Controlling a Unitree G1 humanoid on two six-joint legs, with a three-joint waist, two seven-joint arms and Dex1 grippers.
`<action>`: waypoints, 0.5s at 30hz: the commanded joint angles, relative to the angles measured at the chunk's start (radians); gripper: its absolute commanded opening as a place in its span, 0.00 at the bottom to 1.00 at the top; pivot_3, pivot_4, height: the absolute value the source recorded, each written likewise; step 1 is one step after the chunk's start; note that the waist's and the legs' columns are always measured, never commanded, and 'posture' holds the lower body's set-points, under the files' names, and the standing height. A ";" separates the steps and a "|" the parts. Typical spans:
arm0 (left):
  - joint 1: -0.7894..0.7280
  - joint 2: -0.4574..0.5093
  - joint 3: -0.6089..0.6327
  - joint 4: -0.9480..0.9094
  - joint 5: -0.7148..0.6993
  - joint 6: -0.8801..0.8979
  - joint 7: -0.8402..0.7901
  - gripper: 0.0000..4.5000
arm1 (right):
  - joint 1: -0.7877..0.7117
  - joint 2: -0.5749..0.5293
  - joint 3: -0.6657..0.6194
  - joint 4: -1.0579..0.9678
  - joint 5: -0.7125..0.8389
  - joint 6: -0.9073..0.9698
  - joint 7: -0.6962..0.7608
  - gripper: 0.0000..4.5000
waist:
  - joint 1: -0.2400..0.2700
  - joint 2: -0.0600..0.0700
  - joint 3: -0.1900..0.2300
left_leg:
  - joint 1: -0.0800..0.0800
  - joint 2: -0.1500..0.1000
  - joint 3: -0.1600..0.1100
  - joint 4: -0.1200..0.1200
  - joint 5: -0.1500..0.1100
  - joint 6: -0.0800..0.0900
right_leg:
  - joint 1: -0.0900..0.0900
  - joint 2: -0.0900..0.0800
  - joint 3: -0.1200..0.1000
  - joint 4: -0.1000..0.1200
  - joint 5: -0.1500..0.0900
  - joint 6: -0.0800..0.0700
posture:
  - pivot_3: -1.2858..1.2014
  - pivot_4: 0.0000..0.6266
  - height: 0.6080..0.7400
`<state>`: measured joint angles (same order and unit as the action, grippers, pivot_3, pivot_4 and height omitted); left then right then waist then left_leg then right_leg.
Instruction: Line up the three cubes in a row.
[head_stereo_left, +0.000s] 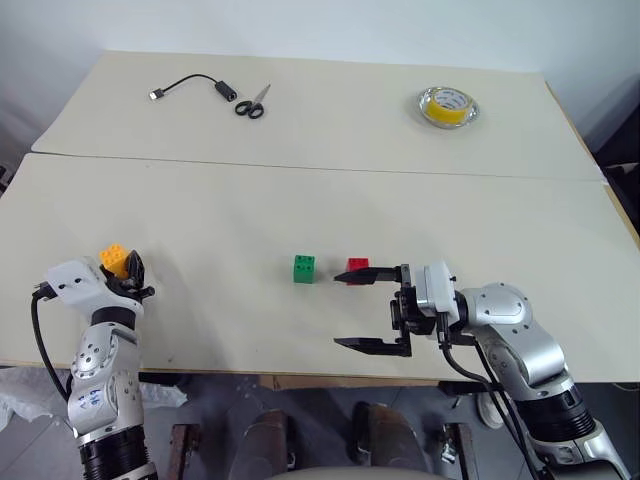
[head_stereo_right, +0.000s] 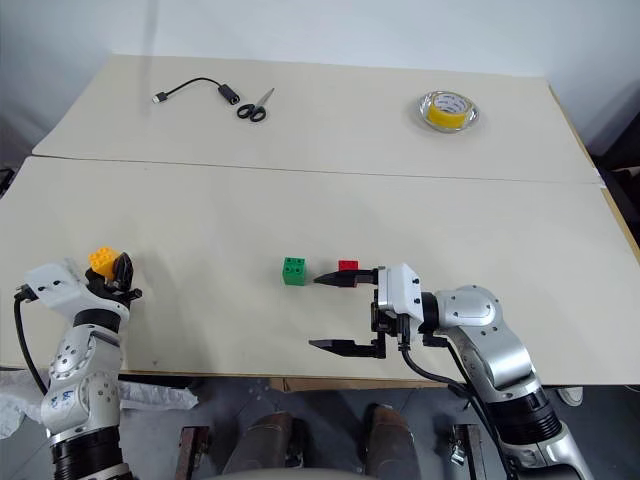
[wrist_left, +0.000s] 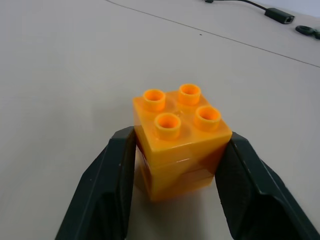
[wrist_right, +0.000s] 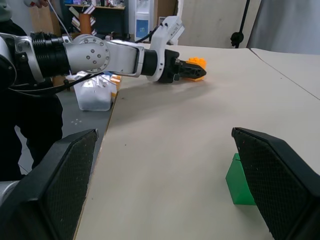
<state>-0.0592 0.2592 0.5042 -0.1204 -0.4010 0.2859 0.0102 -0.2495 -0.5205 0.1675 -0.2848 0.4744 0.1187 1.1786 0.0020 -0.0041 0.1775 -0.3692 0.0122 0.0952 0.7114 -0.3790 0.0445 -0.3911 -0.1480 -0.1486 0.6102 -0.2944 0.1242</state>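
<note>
Left wrist view: left gripper (wrist_left: 175, 185), fingers pressed on both flanks of the orange-yellow cube (wrist_left: 180, 137), at the table's (head_stereo_left: 200, 220) near left. Right gripper (head_stereo_left: 355, 312) spread wide, beside the red cube (head_stereo_left: 357, 266). Green cube (head_stereo_left: 304, 268) just left of it.

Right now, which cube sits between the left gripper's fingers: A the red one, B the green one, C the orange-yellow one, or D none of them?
C: in the left wrist view the left gripper has a black finger against each side of the orange-yellow cube.
</note>
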 joint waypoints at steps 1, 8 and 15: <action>0.014 0.073 0.003 0.010 -0.035 -0.027 -0.147 0.42 | 0.010 -0.002 -0.013 -0.032 0.015 -0.005 -0.006 1.00 | 0.000 0.000 0.000 | 0.000 0.000 0.000 0.000 0.000 0.000 | 0.000 0.000 0.000 0.000 0.000 0.000 | 0.52 0.24 1.00; 0.021 0.238 -0.048 0.125 0.017 -0.116 -0.386 0.42 | 0.031 -0.018 -0.024 -0.056 0.019 0.005 -0.019 1.00 | -0.002 0.001 0.000 | 0.000 0.000 0.000 0.000 0.000 0.000 | 0.000 0.000 0.000 0.000 0.000 0.000 | 0.52 0.24 1.00; -0.119 0.348 -0.197 0.206 -0.039 -0.153 -0.776 0.42 | 0.025 -0.034 -0.033 -0.054 0.017 0.010 -0.022 1.00 | 0.006 0.001 0.000 | -0.001 0.000 0.000 0.001 0.000 0.000 | 0.000 0.000 -0.001 0.000 0.000 0.000 | 0.52 0.24 1.00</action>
<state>-0.1514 0.5767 0.3306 0.0944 -0.4121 0.1607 -0.6513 -0.2193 -0.5420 0.1582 -0.3067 0.4742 0.1327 1.1555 0.0080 -0.0035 0.1779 -0.3701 0.0119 0.0952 0.7122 -0.3792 0.0441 -0.3916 -0.1479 -0.1496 0.6105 -0.2944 0.1241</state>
